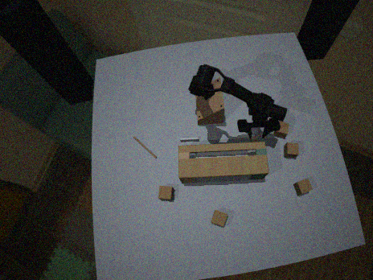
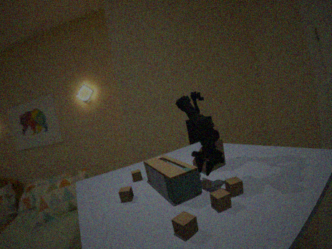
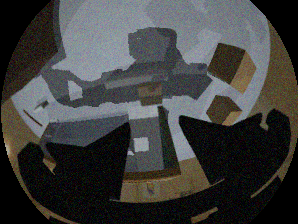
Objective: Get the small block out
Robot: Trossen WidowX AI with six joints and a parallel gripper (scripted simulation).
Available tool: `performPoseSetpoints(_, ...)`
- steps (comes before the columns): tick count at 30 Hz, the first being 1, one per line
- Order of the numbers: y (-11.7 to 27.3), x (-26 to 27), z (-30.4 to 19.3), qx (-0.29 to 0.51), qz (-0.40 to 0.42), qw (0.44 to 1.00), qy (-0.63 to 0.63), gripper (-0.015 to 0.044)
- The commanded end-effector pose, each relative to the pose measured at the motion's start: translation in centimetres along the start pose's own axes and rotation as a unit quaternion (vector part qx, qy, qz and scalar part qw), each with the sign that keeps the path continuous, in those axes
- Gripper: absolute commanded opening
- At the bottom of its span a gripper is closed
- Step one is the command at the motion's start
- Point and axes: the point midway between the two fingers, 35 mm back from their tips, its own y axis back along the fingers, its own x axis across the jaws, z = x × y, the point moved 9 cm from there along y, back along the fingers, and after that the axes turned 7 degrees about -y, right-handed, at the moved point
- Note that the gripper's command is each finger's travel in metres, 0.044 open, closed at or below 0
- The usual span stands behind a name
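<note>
A small brown block shows in the wrist view, lying in the arm's shadow on the table just outside the box's clear front, near its right end. The top and exterior views do not show it clearly; the arm seems to cover it. The wooden box stands upright, with a slot in its top. My gripper is open and empty, pointing down above the table in front of the box's right end. The block appears beyond the gap between the fingertips, untouched.
Loose wooden cubes stand right of the box, two near the gripper. One cube is farther out, and two more stand behind the box. A thin stick lies to the left.
</note>
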Motion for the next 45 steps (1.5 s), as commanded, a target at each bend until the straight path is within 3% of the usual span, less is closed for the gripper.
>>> performPoseSetpoints(1, -0.6, 0.0, 0.3, 0.005, -0.002, 1.000, 0.000, 0.0285)
performPoseSetpoints(41, -6.2, 0.4, 2.5, 0.006, 0.000, 1.000, 0.000, 0.0285)
performPoseSetpoints(45, -6.2, 0.4, 2.5, 0.006, 0.000, 1.000, 0.000, 0.0180)
